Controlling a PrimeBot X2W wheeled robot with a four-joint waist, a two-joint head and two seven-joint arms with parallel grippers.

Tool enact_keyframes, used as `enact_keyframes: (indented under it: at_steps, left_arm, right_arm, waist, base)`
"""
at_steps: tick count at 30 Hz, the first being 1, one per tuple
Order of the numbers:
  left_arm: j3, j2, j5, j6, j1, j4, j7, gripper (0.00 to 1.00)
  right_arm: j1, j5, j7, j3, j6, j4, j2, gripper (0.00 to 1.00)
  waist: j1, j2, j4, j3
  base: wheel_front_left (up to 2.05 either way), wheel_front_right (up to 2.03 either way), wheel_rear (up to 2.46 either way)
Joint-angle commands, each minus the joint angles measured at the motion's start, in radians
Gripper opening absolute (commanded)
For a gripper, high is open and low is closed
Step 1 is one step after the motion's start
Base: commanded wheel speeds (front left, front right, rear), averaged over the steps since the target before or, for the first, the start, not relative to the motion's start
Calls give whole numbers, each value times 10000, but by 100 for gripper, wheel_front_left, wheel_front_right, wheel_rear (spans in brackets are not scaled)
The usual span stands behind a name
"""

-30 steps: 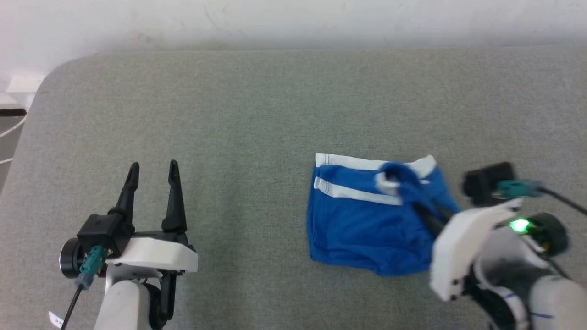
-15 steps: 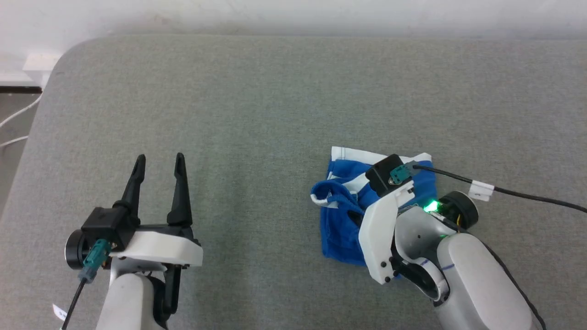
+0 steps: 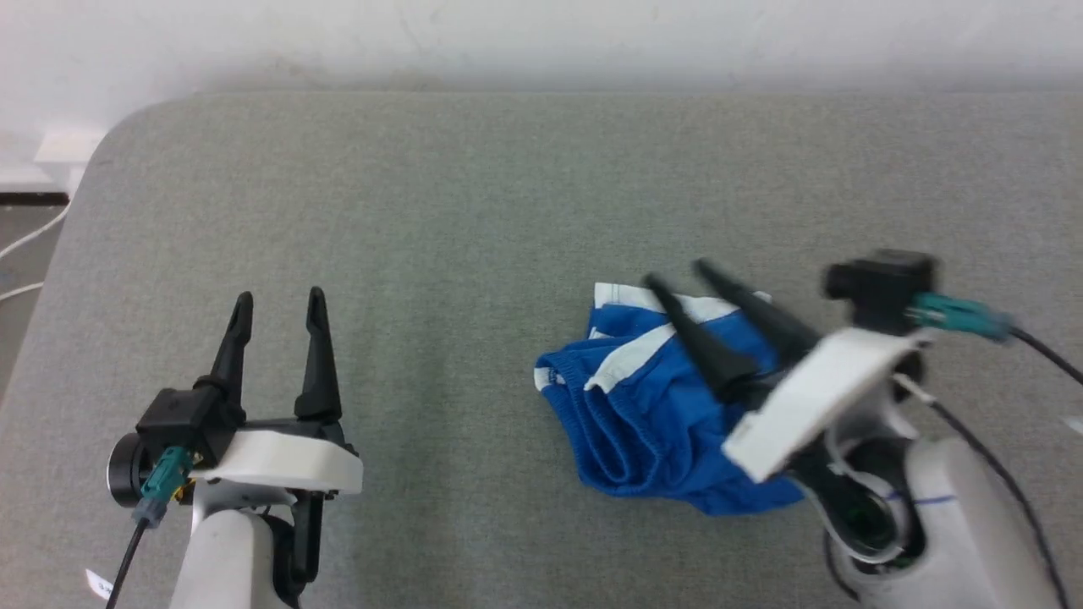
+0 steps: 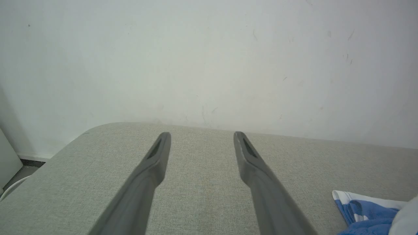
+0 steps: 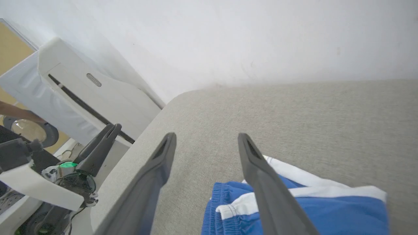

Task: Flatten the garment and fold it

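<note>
Overhead, left gripper (image 3: pixel 281 296) and right gripper (image 3: pixel 675 271) gape, the right over the garment (image 3: pixel 643 423); its wrist view adds a white appliance (image 5: pixel 98 94).

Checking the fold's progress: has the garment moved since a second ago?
Yes. The garment has been folded leftward, its edge now nearer the grey cushion's left corner.

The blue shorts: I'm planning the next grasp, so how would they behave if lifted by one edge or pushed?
Probably floppy: the shorts lie rumpled in soft overlapping folds, so lifted by one edge the rest would likely sag. Likely light, being thin fabric. Pushed, they would probably bunch rather than slide, since the grey cloth surface looks textured.
</note>
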Motion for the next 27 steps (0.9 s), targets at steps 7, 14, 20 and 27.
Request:
enact_keyframes:
  at_steps: [7,14,20,27]
  left_arm:
    - [113,-42,140,-160,131,-178,-49,100]
    - [67,-55,160,-207,49,-191,-49,100]
    - [29,-66,155,-266,-10,-113,-49,100]
    - [29,-74,152,-295,-43,-63,-49,100]
  right_arm:
    - [1251,-2047,-2224,-1957,-9,-295,-26,100]
    - [1638,-2714,-2384,-2205,-9,805,-26,100]
    - [1518,-2913,-1635,-1973,-9,2013,-26,100]
    - [1121,-3419,-322,-1701,-9,3191,-26,100]
  waist:
    - [1,0,-415,-95]
    - [1,0,-410,22]
    - [1,0,-250,91]
    - [1,0,-116,154]
  base:
    - [0,0,0]
    - [0,0,0]
    - [0,0,0]
    - [0,0,0]
